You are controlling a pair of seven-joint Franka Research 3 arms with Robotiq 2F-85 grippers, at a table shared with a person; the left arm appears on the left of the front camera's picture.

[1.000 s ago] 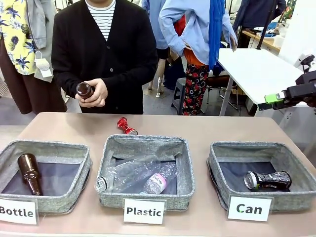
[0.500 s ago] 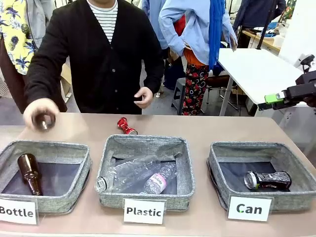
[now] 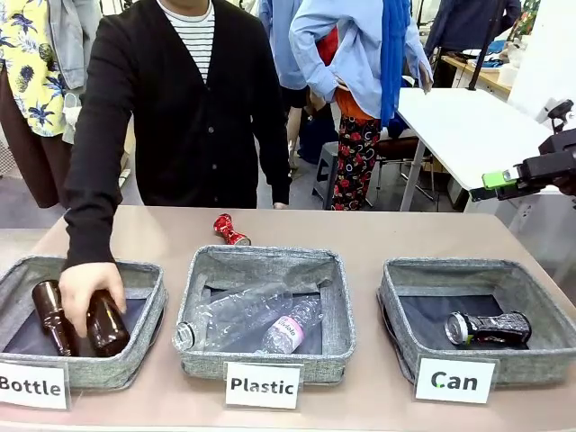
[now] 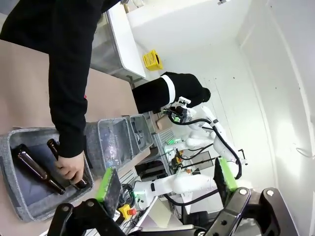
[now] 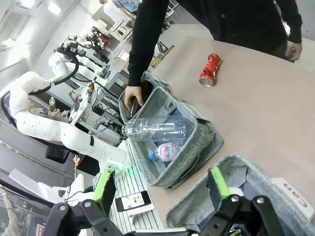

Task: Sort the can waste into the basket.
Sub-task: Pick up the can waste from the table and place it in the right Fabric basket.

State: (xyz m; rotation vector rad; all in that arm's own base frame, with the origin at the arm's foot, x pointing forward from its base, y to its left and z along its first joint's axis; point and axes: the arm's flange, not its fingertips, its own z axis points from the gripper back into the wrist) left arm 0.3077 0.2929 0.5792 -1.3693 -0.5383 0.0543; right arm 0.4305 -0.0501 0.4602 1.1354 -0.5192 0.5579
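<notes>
A black can (image 3: 489, 328) with silver ends lies inside the grey "Can" basket (image 3: 400, 277) at the right. Behind the middle basket, a red can (image 3: 230, 230) (image 5: 209, 70) with a narrow waist lies on the table. My right gripper (image 3: 480, 191) hangs open high at the right edge, well above the "Can" basket (image 5: 231, 169); its green-padded fingers (image 5: 218, 183) stand wide apart with nothing between them. My left gripper (image 4: 165, 183) is open and empty too, far above the table's left end.
A person's hand (image 3: 83, 286) sets a brown bottle (image 3: 107, 325) into the "Bottle" basket (image 3: 144, 274), beside another brown bottle (image 3: 52, 315). The "Plastic" basket (image 3: 337, 310) holds two clear bottles (image 3: 243, 315). Bare tabletop lies around the red can.
The person's hand carried the brown bottle from chest height out to the left and down into the "Bottle" basket. Neither arm nor either can has moved.
</notes>
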